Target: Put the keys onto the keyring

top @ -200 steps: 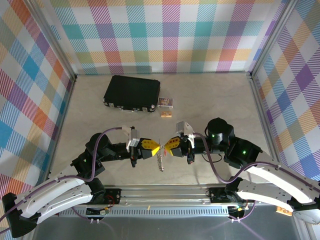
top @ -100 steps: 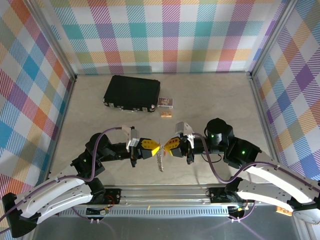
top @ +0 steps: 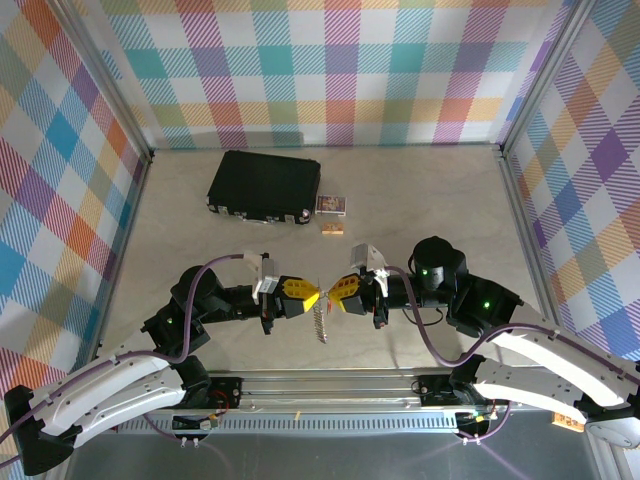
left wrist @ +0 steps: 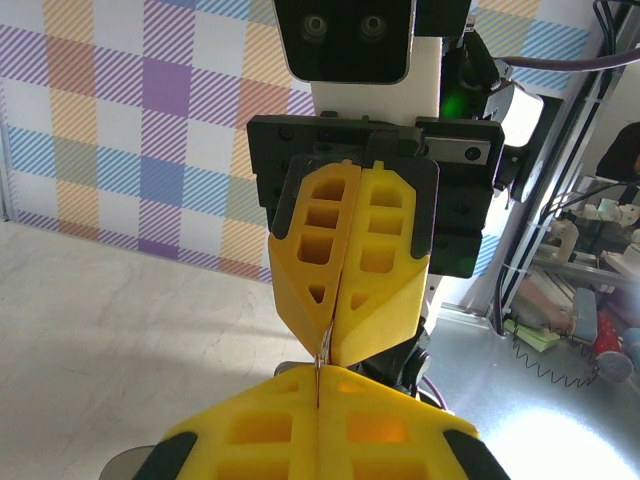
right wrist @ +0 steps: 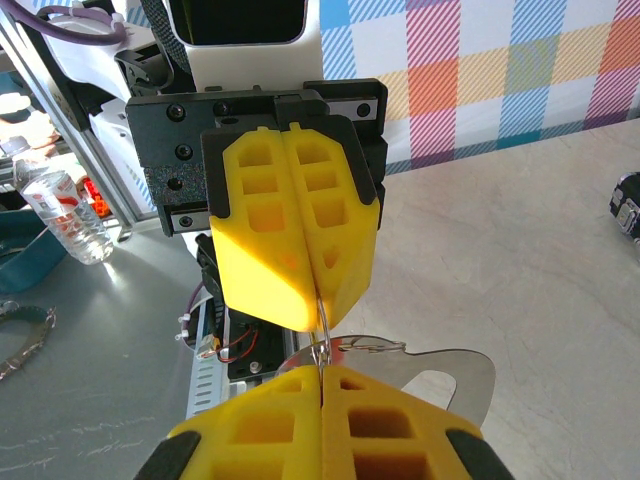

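Seemingly closed black case (top: pixel 265 185), contents hidden.

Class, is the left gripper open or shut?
Shut: the left gripper has its yellow fingers pressed together, pinching the keyring wire.

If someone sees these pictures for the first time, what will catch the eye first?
The two yellow-fingered grippers, left gripper and right gripper, meet tip to tip over the near middle of the table, both shut on a thin grey metal keyring loop. A flat silvery metal key shows close beside the tips. Behind them, a black rectangular case lies at the back of the table.
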Tool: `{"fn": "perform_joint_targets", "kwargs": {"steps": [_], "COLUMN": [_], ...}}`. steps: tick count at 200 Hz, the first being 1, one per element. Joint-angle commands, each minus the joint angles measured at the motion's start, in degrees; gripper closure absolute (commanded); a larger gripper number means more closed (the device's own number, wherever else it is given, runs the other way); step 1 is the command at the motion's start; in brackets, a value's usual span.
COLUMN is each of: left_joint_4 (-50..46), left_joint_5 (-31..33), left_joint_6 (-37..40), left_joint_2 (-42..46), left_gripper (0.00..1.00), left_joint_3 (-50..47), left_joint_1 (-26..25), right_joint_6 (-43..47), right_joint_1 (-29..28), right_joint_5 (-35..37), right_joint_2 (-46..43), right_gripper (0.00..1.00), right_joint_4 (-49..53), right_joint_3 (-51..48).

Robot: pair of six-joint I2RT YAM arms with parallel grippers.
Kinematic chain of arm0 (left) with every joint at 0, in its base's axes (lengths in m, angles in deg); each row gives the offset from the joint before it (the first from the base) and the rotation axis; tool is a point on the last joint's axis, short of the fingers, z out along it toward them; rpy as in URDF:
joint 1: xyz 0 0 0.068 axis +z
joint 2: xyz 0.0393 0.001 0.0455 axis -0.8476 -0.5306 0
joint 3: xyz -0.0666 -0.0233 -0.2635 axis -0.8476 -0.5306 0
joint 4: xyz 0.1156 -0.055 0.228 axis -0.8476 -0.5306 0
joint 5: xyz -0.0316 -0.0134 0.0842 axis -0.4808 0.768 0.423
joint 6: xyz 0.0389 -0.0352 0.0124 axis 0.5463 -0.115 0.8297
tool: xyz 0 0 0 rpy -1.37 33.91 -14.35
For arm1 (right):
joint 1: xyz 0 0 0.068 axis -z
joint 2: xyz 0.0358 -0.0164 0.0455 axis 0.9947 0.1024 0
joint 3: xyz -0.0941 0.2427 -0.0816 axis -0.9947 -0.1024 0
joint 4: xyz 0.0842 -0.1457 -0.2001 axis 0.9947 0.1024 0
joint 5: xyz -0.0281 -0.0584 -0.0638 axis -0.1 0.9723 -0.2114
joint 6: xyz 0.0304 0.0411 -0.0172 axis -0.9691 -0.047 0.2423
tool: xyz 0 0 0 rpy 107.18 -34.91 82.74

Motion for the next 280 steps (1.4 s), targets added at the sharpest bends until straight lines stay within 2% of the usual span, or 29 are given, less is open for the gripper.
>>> {"fn": "perform_joint_targets", "kwargs": {"steps": [1, 280], "left_joint_4": [3.6, 4.2], "left_joint_5": [-2.0, -2.8], "left_joint_6": [-0.4, -0.4], "left_joint_2": [0.4, 0.1], "left_gripper": [1.0, 1.0], "left_joint_3": [0.9, 1.2], "left_joint_1": [-0.2, -0.2], "right_joint_6": [0.4, 0.5], "right_joint_1": [-0.2, -0.2], "right_joint_5": [-0.4, -1.3], "right_joint_2": [-0.4, 1.7], "right_gripper": [1.0, 1.0], "right_joint_4": [-2.4, -5.0], "right_joint_3": [-0.6, -0.3]}}
